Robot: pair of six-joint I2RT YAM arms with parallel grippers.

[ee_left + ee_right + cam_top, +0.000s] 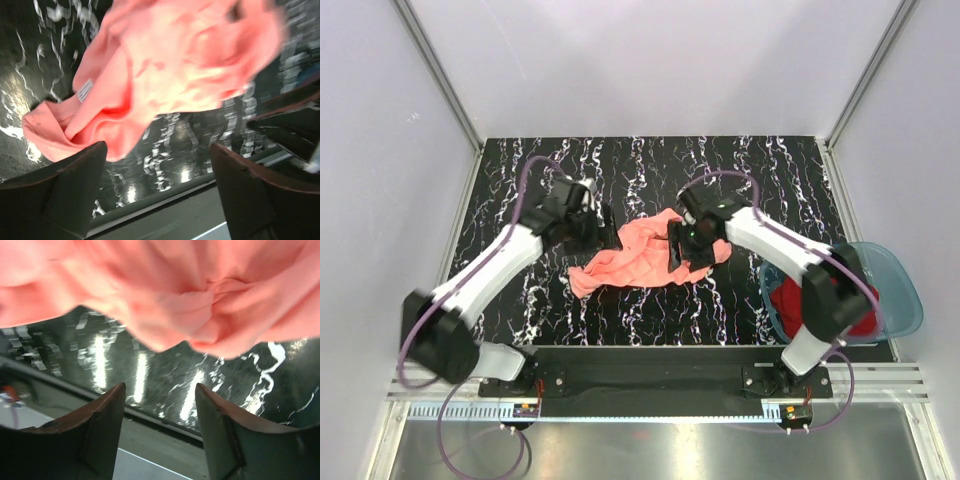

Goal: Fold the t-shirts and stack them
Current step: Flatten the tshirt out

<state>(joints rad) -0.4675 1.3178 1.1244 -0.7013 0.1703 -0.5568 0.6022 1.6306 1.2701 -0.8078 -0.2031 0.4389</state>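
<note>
Top: pink shirt (630, 255) crumpled, middle of table (520, 180). Long axis lower-left to upper-right. Left jaws by its far-left edge, right jaws over right end. Red shirt (860, 322) bunched in basin (905, 285), right side.

Left wrist: jaws wide, empty. Pink shirt just ahead, label (84, 91) showing. Likely light, limp, no shape-holding; pinch edge or shoulder seam, not bulk.

Right wrist: jaws apart, nothing between. Bunched folds just ahead.

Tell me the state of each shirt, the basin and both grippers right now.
salmon-pink t-shirt: crumpled on the table, unfolded
blue basin: upright, holds dark red t-shirt
dark red t-shirt: bunched, unfolded
left gripper: open, empty
right gripper: open, empty
</note>
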